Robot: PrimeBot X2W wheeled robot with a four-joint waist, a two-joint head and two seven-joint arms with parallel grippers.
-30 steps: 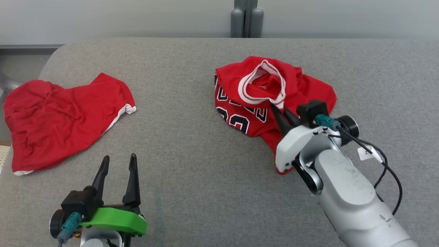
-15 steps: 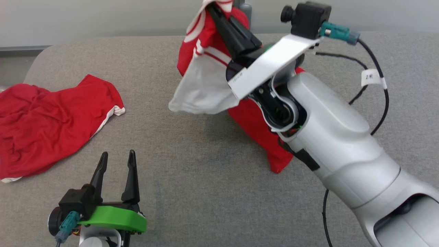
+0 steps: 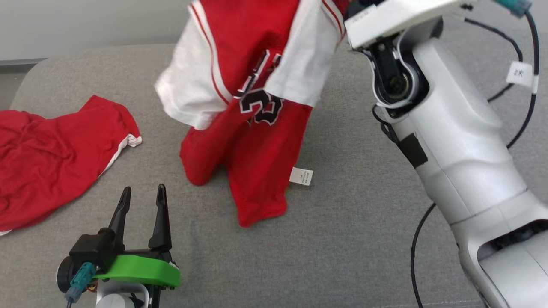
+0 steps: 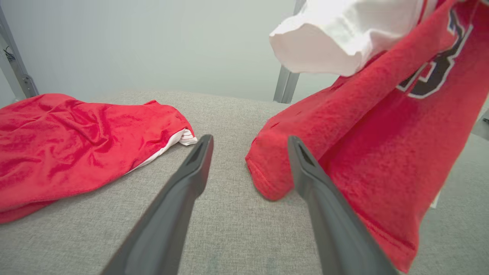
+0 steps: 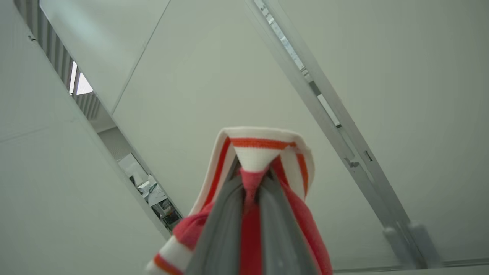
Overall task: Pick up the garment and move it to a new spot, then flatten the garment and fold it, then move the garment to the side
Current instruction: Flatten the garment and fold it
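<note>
A red jersey [image 3: 257, 119] with white sleeves and dark numbers hangs from above, its lower hem hanging over the grey table [image 3: 342, 231]. My right gripper [image 5: 252, 173] is raised high, pointing at the wall and ceiling, shut on the jersey's red-and-white striped collar trim [image 5: 263, 147]. The white right forearm [image 3: 449, 128] rises along the right of the head view. Near the table's front left, my left gripper [image 3: 141, 194] stands open with nothing between its fingers; in the left wrist view the jersey's hem [image 4: 366, 160] hangs just right of the left gripper [image 4: 248, 143].
A second red garment [image 3: 51, 162] with white trim lies crumpled at the table's left edge. A white care tag [image 3: 301, 176] dangles from the jersey. Black cables [image 3: 520, 111] loop beside the right arm. A metal post [image 4: 286, 82] stands behind the table.
My right gripper has lifted the jersey off the table, from a crumpled heap to hanging, and carried it left toward the middle. The camera view has shifted. The left gripper stays open.
</note>
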